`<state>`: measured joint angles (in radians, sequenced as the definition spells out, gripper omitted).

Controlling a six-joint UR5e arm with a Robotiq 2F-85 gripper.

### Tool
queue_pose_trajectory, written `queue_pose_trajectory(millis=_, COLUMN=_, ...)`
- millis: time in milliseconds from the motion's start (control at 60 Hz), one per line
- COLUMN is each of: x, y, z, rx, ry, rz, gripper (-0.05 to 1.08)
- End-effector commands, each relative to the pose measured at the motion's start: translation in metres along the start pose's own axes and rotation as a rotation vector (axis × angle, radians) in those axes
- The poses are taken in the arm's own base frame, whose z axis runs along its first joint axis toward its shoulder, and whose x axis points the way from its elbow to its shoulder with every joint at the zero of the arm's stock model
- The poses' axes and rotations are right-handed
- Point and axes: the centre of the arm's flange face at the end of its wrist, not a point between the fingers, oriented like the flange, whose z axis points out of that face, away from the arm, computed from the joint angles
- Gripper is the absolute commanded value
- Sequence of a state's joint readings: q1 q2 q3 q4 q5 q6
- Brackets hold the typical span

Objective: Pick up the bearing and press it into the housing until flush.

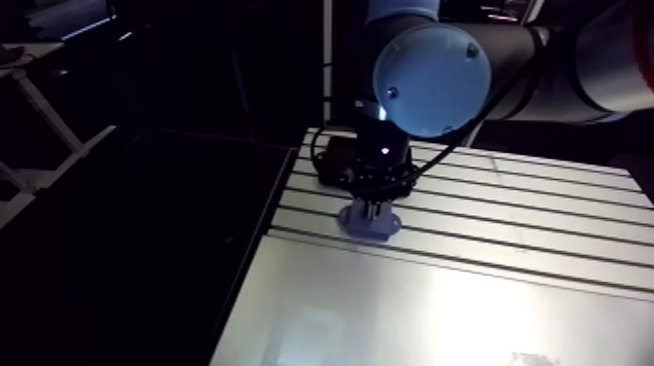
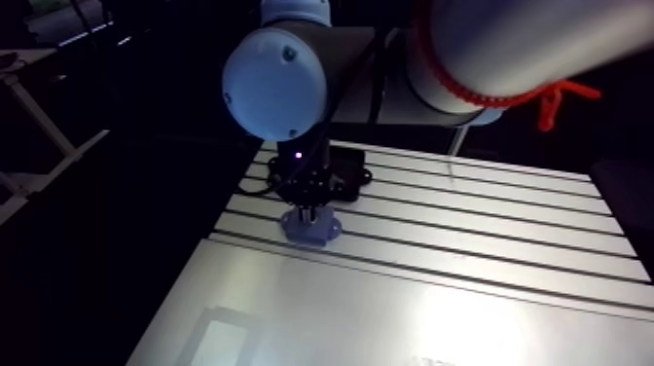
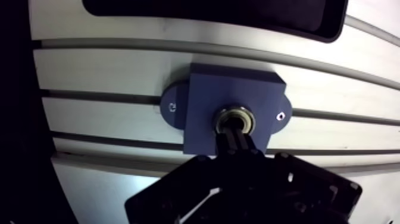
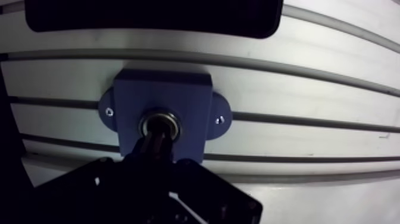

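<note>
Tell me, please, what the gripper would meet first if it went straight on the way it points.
The bearing in the blue housing; the gripper looks right at it, though contact is unclear.

1. One bench point(image 3: 119, 77), slotted aluminium.
2. One blue housing point(image 3: 232, 89) on the bench.
3. One bearing point(image 3: 221, 119), in the housing's bore.
4. One gripper point(image 3: 236, 134), taken here as the housing's 6 o'clock.
5. Two flange ears point(image 3: 172, 107) on the housing, one at 9 o'clock and one at 3 o'clock, with one small hole in each.
6. One black object point(image 3: 208, 15), at the housing's 12 o'clock.
</note>
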<state>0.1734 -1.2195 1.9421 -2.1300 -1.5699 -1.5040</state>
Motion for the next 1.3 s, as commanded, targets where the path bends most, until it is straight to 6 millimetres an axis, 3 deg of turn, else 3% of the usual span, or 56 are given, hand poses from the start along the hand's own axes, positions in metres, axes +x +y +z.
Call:
queue_pose_trajectory(millis=17, x=-0.0001, y=0.0000, z=0.0006, rx=0.000, ry=-0.001, rz=-0.002, gripper=1.08)
queue_pose_trajectory(millis=1300, x=0.0033, y=0.0006, z=-0.0041, rx=0.003, ry=0.044, rz=0.000, gripper=1.08)
